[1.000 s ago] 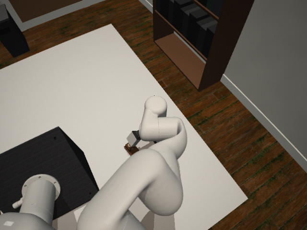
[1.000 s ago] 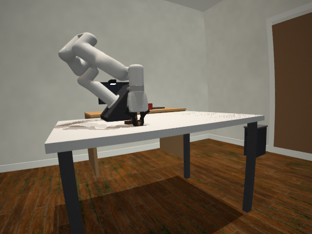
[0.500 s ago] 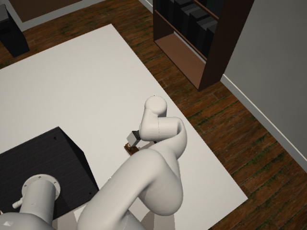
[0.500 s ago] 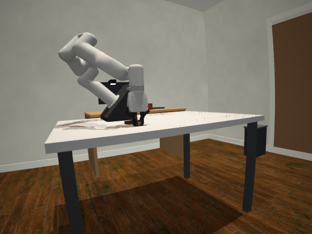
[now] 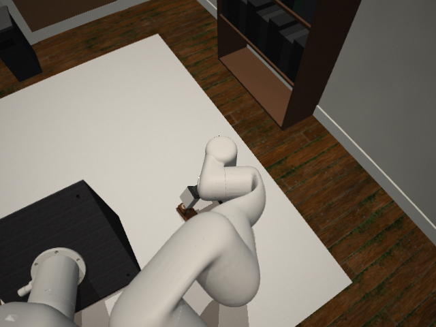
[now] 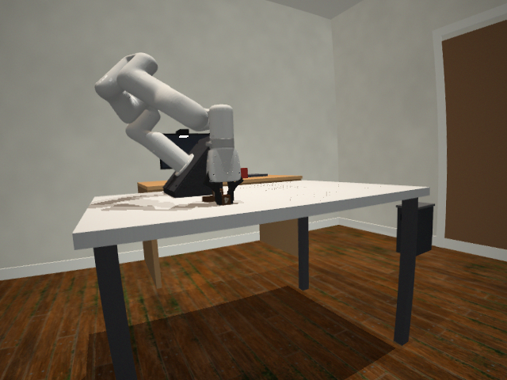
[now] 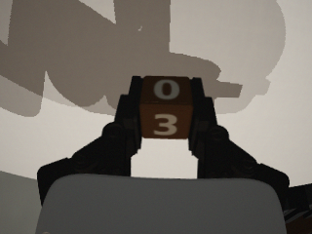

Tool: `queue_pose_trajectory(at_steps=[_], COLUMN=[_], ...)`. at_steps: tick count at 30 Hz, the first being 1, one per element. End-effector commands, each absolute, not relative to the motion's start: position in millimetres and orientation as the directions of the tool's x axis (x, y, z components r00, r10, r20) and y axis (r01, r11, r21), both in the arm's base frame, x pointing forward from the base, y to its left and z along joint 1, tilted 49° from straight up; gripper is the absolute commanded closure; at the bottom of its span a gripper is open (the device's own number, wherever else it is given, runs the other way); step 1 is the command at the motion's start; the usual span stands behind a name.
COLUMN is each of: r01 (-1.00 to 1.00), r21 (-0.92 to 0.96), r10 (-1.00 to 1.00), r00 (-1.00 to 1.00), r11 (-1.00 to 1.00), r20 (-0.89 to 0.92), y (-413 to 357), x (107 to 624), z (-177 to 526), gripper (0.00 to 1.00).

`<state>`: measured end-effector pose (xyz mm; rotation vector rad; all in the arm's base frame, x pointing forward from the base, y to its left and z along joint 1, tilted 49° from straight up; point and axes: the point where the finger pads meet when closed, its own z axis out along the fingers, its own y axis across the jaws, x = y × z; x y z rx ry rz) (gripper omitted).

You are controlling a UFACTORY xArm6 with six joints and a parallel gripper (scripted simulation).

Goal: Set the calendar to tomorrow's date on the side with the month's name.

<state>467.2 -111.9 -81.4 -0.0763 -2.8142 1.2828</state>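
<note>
Arm: white six-joint arm (image 6: 163, 98) rising from a black base block (image 5: 52, 225) at one long side of the table (image 6: 327, 196), folded over so that the wrist points straight down at the table surface.

Jaws: the gripper (image 7: 166, 117) has two black fingers, one on each side of a brown cube; the jaws are closed on that cube, pressing its left and right faces.

Cube: the brown wooden digit cube (image 7: 166, 112) sits between the fingertips. In the wrist view its face toward the camera reads "3", upright, and the face above it reads "0". In the exterior view the cube (image 6: 224, 199) is at or just above table level; whether it touches the surface cannot be told.

Cube position: between the base block and the table edge that faces the bookshelf (image 5: 302, 88), roughly midway along that edge, well apart from the far corners.

Tray: a small brown piece (image 5: 183, 210) shows in the top view just beside the gripper, partly hidden under the arm; its contents and the month's name cannot be made out.

Second cube: cannot be identified in any view.
</note>
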Motion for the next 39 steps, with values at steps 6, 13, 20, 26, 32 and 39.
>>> queue_pose_trajectory(at_steps=[6,13,20,26,32,39], r01=[0.026,0.026,0.026,0.026,0.026,0.026], r21=[-0.755,-0.755,-0.755,-0.755,-0.755,-0.755], r10=[0.063,0.063,0.063,0.063,0.063,0.063], r00=[-0.998,-0.998,-0.998,-0.998,-0.998,-0.998], r11=[0.656,0.656,0.656,0.656,0.656,0.656], r20=[0.02,0.02,0.02,0.02,0.02,0.02], y=[-110.9,-110.9,-110.9,-110.9,-110.9,-110.9], x=[468.6,468.6,468.6,468.6,468.6,468.6], z=[-80.6,-80.6,-80.6,-80.6,-80.6,-80.6], gripper=[0.73,0.73,0.73,0.73,0.69,0.61])
